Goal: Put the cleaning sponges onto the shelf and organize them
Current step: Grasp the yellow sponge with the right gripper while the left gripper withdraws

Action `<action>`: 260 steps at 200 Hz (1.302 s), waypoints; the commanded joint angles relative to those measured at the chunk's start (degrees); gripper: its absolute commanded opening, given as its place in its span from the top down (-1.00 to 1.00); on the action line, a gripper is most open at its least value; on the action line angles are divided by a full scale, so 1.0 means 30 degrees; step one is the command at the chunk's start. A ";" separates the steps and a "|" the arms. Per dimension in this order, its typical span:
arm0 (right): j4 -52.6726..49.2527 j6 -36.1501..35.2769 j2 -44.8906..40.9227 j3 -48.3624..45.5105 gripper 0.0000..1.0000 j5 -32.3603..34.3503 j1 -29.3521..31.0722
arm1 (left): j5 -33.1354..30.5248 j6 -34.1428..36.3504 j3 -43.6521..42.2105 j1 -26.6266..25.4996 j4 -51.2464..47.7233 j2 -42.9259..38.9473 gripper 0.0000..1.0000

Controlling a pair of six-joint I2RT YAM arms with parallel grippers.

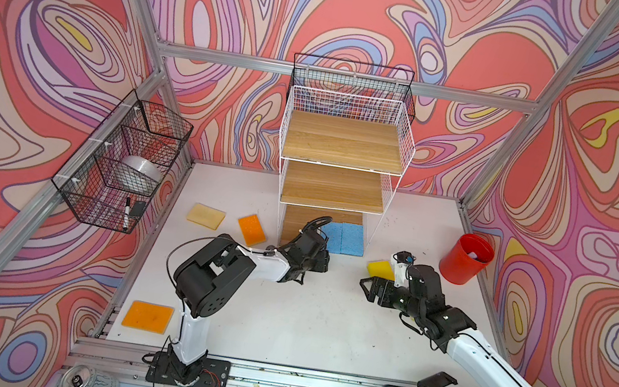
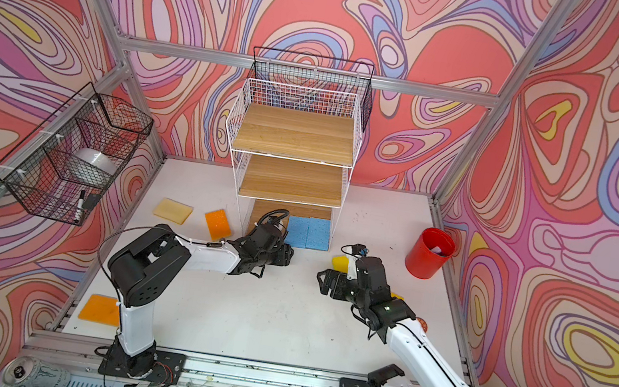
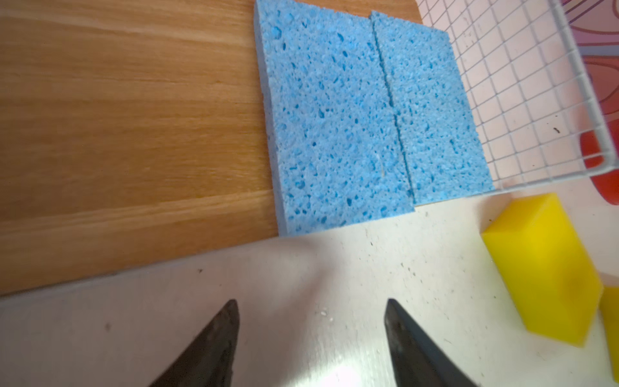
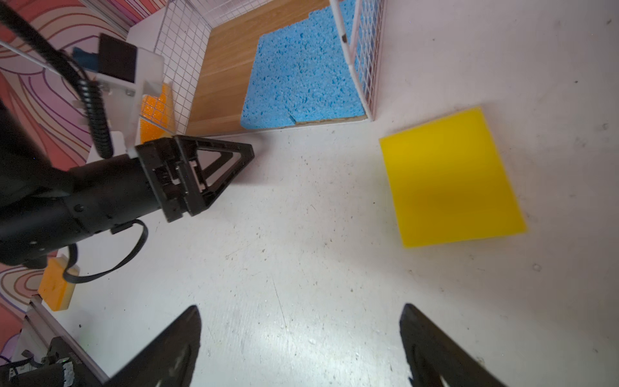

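White wire was judged the likeliest snag: the right front post of the shelf (image 1: 341,140) was seen just beside the yellow sponge (image 4: 452,177), so a gripper bringing it in at an angle could be caught on the grid and the light rack shoved. The left gripper (image 3: 311,335) was found spread apart and empty, low over the table (image 3: 335,268) just in front of the two blue sponges (image 3: 335,117). Were it driven forward, they could be pushed out of line. The right gripper (image 4: 301,335) was likewise seen wide apart with nothing in it, near the left one, and a clash could be risked if both were sent to the same sponge. A flat sponge could also be skidded along rather than lifted.

The blue pair was seen lying flat, side by side and touching, on the bottom board (image 3: 134,117) against the right wire wall, front edges about level with the board's edge and faces coarse and pitted. The yellow one was seen to be smooth and block-like. On the table left of the shelf an orange sponge (image 1: 251,229) and a tan-faced sponge (image 1: 206,216) were seen, and a second orange sponge (image 1: 148,316) at the front left.
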 commanded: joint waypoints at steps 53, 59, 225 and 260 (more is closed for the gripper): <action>-0.1470 -0.0252 0.3201 0.2252 -0.97 0.3205 -0.0312 | 0.1028 -0.0007 -0.3884 0.0007 -0.0129 -0.5030 -0.94; -0.1570 -0.0347 0.3344 0.2371 -0.97 0.3462 -0.0349 | 0.1165 -0.0098 -0.4250 0.0007 -0.0105 -0.5493 -0.94; -0.3475 -0.3406 1.0170 0.6255 -0.97 0.6587 -0.1331 | 0.1190 0.0396 -0.8088 0.0005 -0.1285 -0.9442 -0.97; -0.3846 -0.3566 1.1314 0.6821 -0.97 0.5830 -0.1338 | 0.2112 0.0275 -0.7909 0.0212 -0.0850 -0.9106 -0.98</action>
